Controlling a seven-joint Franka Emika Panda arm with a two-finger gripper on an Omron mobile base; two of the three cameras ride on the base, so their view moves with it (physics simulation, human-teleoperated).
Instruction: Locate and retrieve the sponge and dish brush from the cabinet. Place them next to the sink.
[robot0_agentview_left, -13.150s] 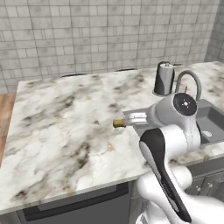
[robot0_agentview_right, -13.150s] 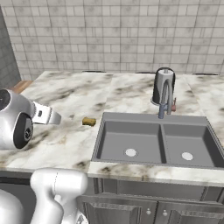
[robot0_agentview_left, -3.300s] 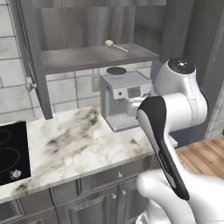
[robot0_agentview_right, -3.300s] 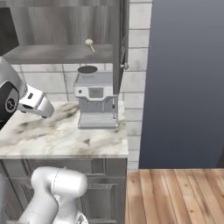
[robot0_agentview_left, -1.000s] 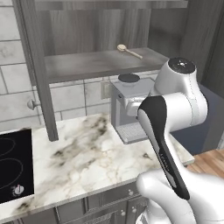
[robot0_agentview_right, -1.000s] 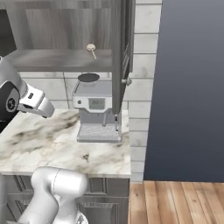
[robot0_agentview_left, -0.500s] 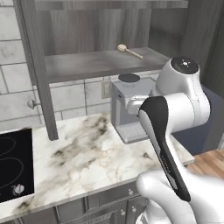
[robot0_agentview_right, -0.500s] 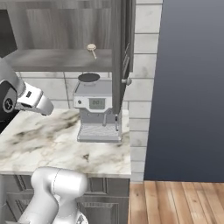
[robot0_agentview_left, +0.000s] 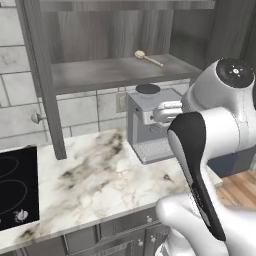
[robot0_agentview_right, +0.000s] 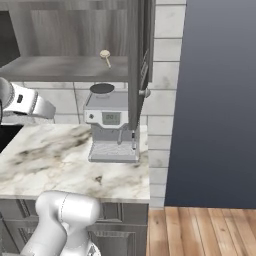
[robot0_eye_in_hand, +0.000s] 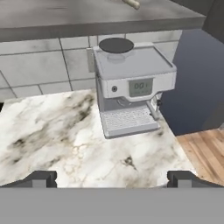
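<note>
Barely anything changed since half a second ago: brush (robot0_agentview_left: 147, 58) still lies near the cabinet (robot0_agentview_left: 115, 72) shelf's right end. Hand view adds the end effector (robot0_eye_in_hand: 113, 178), spread wide over the surface (robot0_eye_in_hand: 57, 135), empty.

Cream dish brush (robot0_agentview_left: 146, 57) — grey wood-grain cabinet (robot0_agentview_left: 110, 70).

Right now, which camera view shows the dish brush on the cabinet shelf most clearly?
The left base view: the whole dish brush lies visible on the cabinet shelf, head and handle. The right base view shows it smaller and foreshortened. The hand view catches just a piece at its top edge.
</note>
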